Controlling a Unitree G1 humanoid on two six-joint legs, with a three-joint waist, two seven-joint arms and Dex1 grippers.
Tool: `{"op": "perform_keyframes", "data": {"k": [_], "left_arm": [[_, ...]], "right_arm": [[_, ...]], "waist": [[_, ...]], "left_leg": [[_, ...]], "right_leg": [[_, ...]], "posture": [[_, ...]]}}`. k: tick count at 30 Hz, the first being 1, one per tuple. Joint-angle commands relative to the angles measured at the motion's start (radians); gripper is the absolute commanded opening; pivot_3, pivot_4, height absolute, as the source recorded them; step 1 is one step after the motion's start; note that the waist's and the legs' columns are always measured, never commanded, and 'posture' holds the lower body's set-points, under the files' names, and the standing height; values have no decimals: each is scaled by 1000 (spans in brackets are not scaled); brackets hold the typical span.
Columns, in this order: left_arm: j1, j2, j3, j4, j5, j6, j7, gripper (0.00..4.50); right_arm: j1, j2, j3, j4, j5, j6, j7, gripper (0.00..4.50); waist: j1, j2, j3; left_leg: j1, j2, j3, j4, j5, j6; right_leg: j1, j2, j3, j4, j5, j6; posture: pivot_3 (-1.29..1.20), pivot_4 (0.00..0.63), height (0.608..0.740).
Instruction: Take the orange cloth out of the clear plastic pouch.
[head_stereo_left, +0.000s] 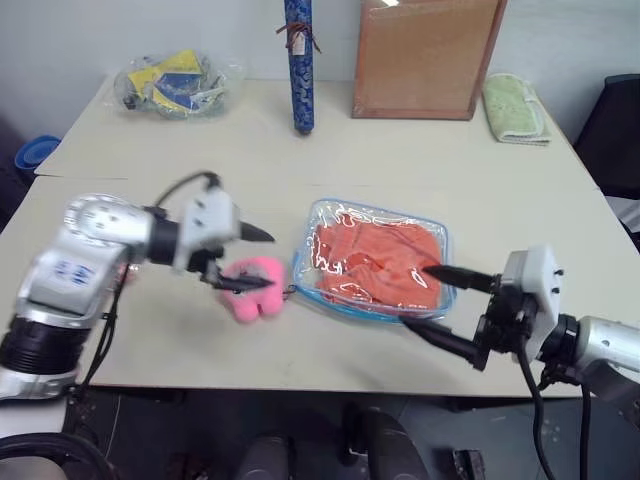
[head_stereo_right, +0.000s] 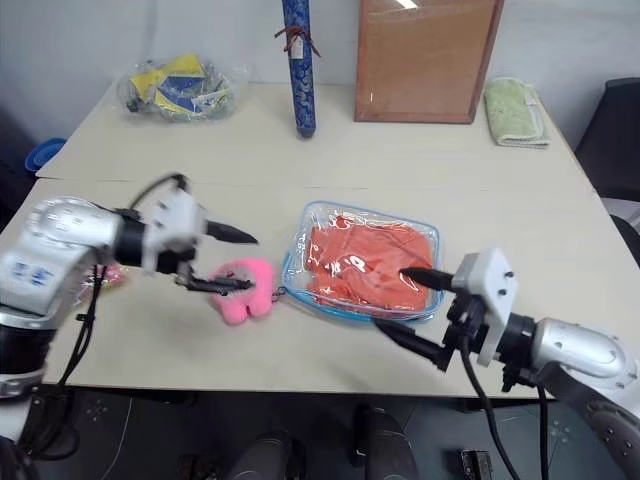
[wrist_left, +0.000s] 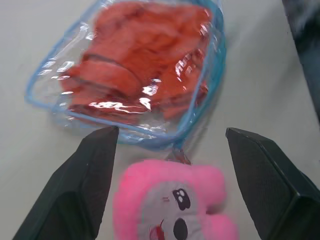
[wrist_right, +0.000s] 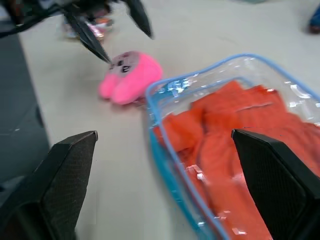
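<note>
A beige table holds the clear plastic pouch before a pale wall.

The clear plastic pouch, flat with light blue edging and 1 pink plush charm attached at its left end, lies at the near middle of the table, and the crumpled orange cloth is inside it.

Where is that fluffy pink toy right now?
The pink plush charm lies on the table, just off the left end of the clear plastic pouch, under the open left gripper.
</note>
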Motion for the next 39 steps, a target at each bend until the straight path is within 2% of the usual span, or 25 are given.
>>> {"op": "perform_keyframes", "data": {"k": [1, 6, 10, 14, 21, 23, 26, 28, 30, 34, 37, 39], "left_arm": [[-57, -52, -70, 113, 149, -223, 18, 3639], [-94, -159, -103, 225, 220, -318, 66, 3639], [-93, -192, -108, 250, 254, -354, 77, 3639], [-81, -211, -97, 243, 231, -353, 62, 2740], [-61, -221, -87, 209, 197, -308, 36, 502], [-49, -226, -78, 191, 162, -255, 22, 49], [-33, -233, -64, 162, 115, -152, 12, 49], [-21, -245, -44, 127, 64, -12, 25, 49], [-22, -290, -6, 94, -2, 200, 92, 49], [-40, -399, 51, 57, -46, 448, 255, 49], [-39, -435, 63, 20, -67, 516, 300, 0], [-25, -438, 51, -13, -67, 523, 312, 0]], "right_arm": [[9, -4, -2, -67, 20, 32, 28, 4467], [11, 19, -5, -87, -4, 57, 11, 4467], [15, 35, -1, -91, -41, 65, 2, 4467], [22, 55, 10, -92, -81, 65, 1, 4500], [37, 70, 15, -88, -136, 58, 22, 4500], [42, 70, 15, -87, -153, 56, 29, 4500], [45, 72, 17, -86, -173, 55, 38, 4500], [38, 78, 23, -86, -183, 57, 35, 4500], [19, 86, 38, -86, -207, 58, 22, 4500], [-18, 98, 99, -67, -324, 64, -19, 4500], [-59, 138, 143, -33, -391, 73, -74, 3848], [-96, 158, 195, -10, -461, 65, -91, 3161]], "waist": [[-2, 0, 0], [-1, -1, 0], [-1, -1, 0], [0, -1, 0], [0, -1, 0], [0, -1, 0], [0, -1, 0], [0, -1, 0], [-1, -1, 0], [1, -1, 0], [0, -1, 0], [-4, -1, 0]], "left_leg": [[0, 0, 1, 0, 0, 0], [1, 0, 1, 0, 0, 2], [0, 0, 0, 0, 0, 3], [1, 0, 0, 0, 0, 3], [1, 0, 0, 0, 0, 3], [1, 0, 0, 0, 0, 3], [1, 0, -1, 0, 0, 3], [1, 0, -1, 0, 0, 3], [1, 0, -1, 0, 0, 3], [1, 0, -2, 1, 0, 4], [0, -1, -3, 1, 0, 4], [1, -1, -2, 0, 0, 4]], "right_leg": [[1, 0, 1, 0, 0, 0], [2, 0, 1, 0, 0, 0], [2, 0, 1, 1, 1, 1], [2, 0, 0, 0, 1, 1], [2, -1, 0, 0, 1, 1], [2, 0, 0, 0, 1, 1], [2, 0, 0, 0, 1, 1], [3, 0, 0, 0, 1, 1], [3, 0, 0, 0, 1, 1], [4, 0, 0, 0, 1, 2], [4, 0, 1, 1, 1, 3], [4, 0, 1, 1, 1, 3]], "posture": [[0, 150, 740], [0, 150, 740], [0, 150, 740], [0, 150, 740], [0, 150, 740], [0, 150, 740], [0, 150, 740], [0, 150, 740], [0, 150, 740], [0, 150, 740], [0, 150, 740], [0, 150, 740]]}}
